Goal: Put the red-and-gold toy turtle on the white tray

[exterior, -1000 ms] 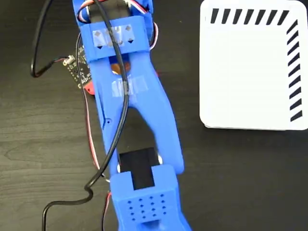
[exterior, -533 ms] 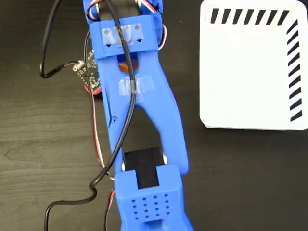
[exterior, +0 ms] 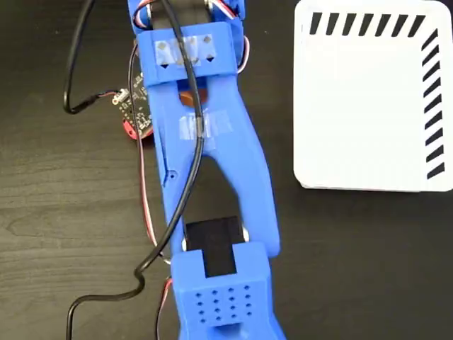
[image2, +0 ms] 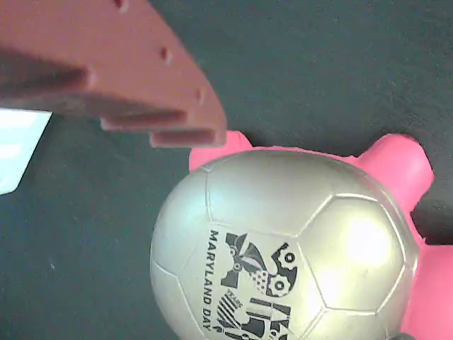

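Dark tabletop point(exterior: 71, 198): turtle point(image2: 283, 241) under arm point(exterior: 205, 156).

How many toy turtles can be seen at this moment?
1. The toy turtle fills the lower right of the wrist view, on the dark table. In the fixed view the blue arm could hide another.

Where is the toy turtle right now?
In the wrist view the red-and-gold toy turtle fills the lower right, on the dark table just below a brown finger. The fixed view hides nearly all of it under the blue arm.
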You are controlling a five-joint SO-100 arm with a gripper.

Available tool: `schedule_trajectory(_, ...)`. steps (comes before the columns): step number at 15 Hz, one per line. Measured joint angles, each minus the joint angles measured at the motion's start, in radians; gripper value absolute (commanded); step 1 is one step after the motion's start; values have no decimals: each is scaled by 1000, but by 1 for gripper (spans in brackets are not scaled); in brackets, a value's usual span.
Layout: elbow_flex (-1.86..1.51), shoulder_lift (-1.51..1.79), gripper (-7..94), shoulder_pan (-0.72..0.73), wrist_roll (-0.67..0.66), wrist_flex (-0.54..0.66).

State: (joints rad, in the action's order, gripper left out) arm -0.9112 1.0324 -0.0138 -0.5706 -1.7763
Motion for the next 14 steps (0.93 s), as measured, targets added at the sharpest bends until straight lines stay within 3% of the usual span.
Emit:
schedule_trajectory(7,-31,-83,73,-14,8,54)
schedule_trajectory(14,-199,-86,73,-18,26,192)
